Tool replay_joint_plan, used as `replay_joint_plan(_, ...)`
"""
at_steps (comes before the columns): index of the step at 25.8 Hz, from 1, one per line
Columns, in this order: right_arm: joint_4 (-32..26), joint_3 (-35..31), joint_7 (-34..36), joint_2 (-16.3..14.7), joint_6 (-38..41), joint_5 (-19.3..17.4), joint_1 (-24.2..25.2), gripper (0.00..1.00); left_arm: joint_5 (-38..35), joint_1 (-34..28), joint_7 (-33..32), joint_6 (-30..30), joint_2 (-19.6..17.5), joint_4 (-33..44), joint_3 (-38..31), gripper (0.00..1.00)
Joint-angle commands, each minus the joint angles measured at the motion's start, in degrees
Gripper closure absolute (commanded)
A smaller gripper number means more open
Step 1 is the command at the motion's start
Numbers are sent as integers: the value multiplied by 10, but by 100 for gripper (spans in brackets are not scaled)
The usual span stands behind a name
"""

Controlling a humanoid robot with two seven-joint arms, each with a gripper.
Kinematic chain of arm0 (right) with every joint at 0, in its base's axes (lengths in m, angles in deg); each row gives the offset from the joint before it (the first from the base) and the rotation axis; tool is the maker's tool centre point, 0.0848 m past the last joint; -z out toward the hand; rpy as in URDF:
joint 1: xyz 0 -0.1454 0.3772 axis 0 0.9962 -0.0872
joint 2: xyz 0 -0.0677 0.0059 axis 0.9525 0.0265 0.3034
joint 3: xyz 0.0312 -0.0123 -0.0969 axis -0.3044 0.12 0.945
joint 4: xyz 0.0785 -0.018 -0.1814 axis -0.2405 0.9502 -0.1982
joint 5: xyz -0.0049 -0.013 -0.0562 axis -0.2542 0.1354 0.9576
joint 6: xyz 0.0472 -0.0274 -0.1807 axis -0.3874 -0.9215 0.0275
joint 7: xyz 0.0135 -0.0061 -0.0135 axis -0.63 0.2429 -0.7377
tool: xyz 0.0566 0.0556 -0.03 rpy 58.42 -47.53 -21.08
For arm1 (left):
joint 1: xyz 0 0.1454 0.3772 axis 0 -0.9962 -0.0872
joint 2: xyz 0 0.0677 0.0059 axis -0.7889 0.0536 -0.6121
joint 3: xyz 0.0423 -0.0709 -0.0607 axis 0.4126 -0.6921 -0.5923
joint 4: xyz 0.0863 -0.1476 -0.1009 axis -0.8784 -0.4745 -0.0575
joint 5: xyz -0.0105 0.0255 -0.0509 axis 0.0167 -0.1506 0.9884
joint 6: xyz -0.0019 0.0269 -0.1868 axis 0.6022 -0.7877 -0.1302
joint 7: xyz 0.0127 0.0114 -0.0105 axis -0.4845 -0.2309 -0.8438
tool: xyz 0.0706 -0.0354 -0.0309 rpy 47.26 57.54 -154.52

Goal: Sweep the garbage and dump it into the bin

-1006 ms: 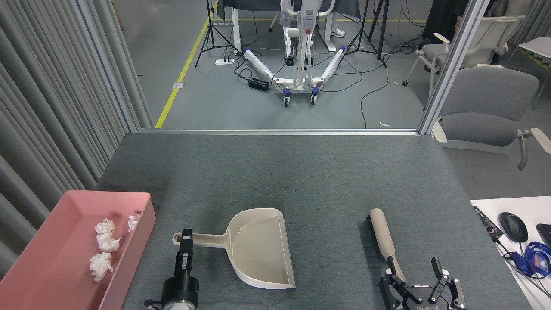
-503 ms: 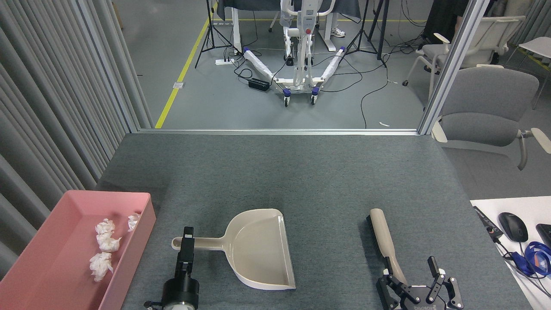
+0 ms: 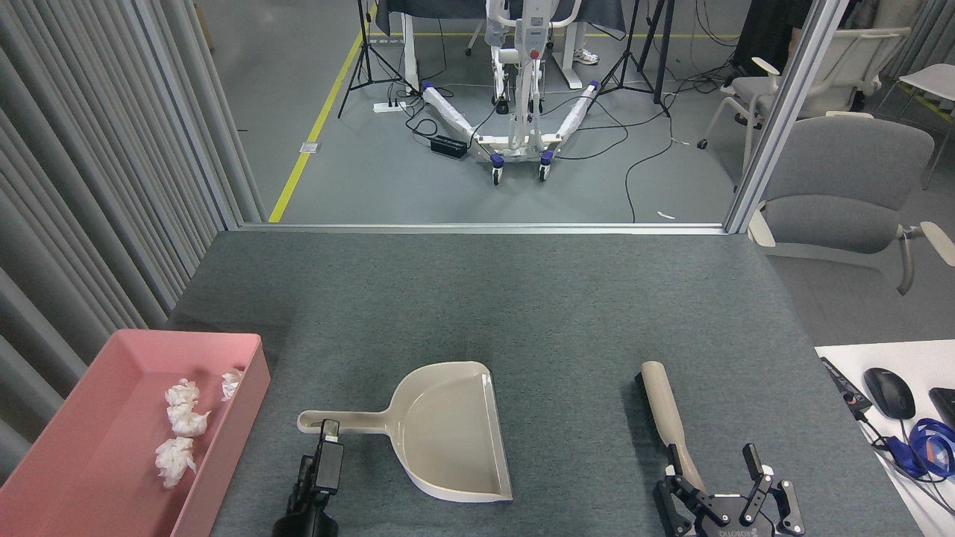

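Observation:
Several white tissue wads (image 3: 174, 456) lie in the pink bin (image 3: 89, 477) at the near left. The beige dustpan (image 3: 451, 429) lies flat and empty in the middle of the table, its handle pointing left. My left gripper (image 3: 327, 440) is just on the near side of the handle's end, dark and seen end-on, so its jaws are unclear. A beige brush (image 3: 662, 406) lies to the right. My right gripper (image 3: 712, 466) stands open at the near end of the brush handle, one finger beside it.
Grey felt covers the table (image 3: 522, 298). A white desk corner (image 3: 895, 403) with a mouse and cables is at the right edge. A grey curtain hangs on the left, and a chair (image 3: 843, 186) stands beyond the far right corner.
My left gripper has drawn back toward me off the dustpan handle, which now lies flat on the table. The right gripper has hardly moved and stays spread.

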Motion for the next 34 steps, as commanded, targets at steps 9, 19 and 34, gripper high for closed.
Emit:
replay_joint_plan(9,0,0,0,-1,0,0,0,2,-561,-22,-94,58,-22,101,-14,0)
replay_joint_plan(19,-1,0,0,0,0,0,1,2,-700,-59,-174,-55,-9,205,-171,0)
replay_joint_plan(34,0,0,0,2,-1,0,1,2,-673,-100,-188,-81,-30,194,-228,0)
